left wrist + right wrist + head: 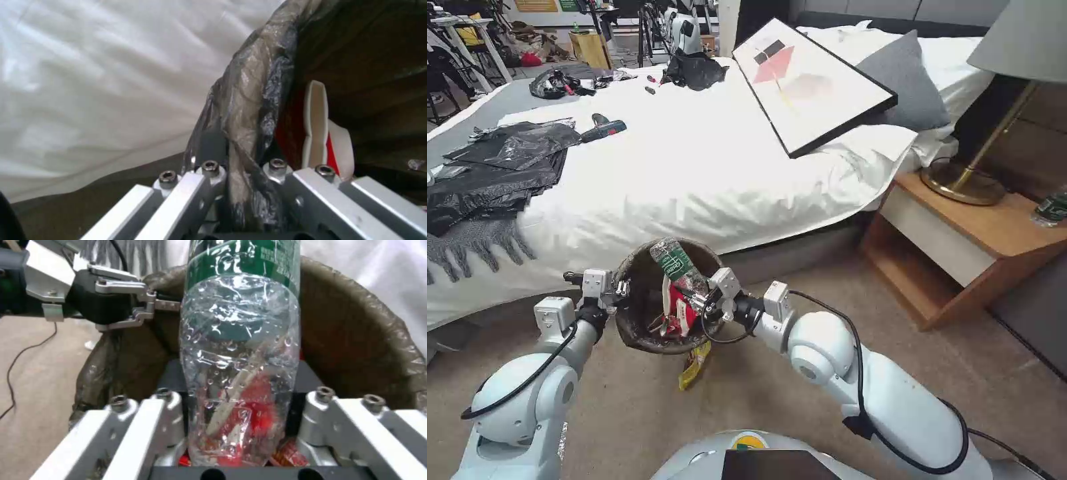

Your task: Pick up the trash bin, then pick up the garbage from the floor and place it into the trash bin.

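The green label on the bottle (pixel 675 265) is being shown with white lettering that reads "C'estbon", and no other writing can be made out. The bottle, clear and crumpled plastic, is being released by the right end effector (pixel 710 293), whose fingers are opening at its sides; in the right wrist view the bottle (pixel 240 350) is being seen between the two fingers above the open mouth of the trash bin (pixel 356 340). The trash bin (pixel 634 293) is being held up off the floor in front of the bed (pixel 694 167), its dark crinkled bag folded over the rim. It is being carried by the left end effector (pixel 617 290), which is clamped on the near left part of the rim; in the left wrist view the bag-covered rim (pixel 249 110) is being pinched between the fingers (pixel 209 186). Red-and-white snack packets (pixel 680 313) are lying inside the bin, and one packet's red and white edge (pixel 318 126) is being seen just inside the rim. A yellow wrapper (pixel 694 365) is lying on the carpeted floor (pixel 627 413) just below the bin.
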{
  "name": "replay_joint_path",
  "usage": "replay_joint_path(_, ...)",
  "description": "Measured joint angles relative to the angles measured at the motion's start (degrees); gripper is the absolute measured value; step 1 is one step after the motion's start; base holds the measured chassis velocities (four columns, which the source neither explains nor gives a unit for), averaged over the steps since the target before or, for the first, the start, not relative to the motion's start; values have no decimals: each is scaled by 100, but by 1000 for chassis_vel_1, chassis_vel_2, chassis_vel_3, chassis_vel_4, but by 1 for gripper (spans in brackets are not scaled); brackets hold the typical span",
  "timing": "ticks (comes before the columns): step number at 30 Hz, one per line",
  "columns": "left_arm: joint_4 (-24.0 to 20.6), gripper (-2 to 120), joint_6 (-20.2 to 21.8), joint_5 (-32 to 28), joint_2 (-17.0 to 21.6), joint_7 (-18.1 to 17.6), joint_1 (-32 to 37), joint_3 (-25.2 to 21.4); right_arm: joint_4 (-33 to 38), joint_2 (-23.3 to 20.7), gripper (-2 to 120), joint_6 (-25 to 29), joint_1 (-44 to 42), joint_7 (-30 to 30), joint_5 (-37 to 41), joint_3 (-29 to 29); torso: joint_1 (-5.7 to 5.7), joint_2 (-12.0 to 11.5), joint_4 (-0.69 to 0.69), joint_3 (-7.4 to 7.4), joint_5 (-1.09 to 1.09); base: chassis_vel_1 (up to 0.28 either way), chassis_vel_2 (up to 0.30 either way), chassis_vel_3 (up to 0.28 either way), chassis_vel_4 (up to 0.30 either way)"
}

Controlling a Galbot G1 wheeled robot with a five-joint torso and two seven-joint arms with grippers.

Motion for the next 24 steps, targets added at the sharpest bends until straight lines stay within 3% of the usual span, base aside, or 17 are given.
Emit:
replay_joint_path(12,-27,3,-3,0,-9,0,5,-4,-17,107,76,-7,31,113,-52,-56,0,0,0,0,0,0,0,0,0)
replay_joint_path(15,-37,3,-3,-1,-11,1,14,-7,-9,154,91,-8,31,130,-67,-58,0,0,0,0,0,0,0,0,0)
replay_joint_path(19,-51,3,-3,0,-11,1,17,-7,-5,193,100,-8,38,140,-81,-58,0,0,0,0,0,0,0,0,0)
replay_joint_path(24,-56,3,-3,0,-14,1,13,0,20,197,100,-6,41,164,-87,-31,0,0,0,0,0,0,0,0,0)
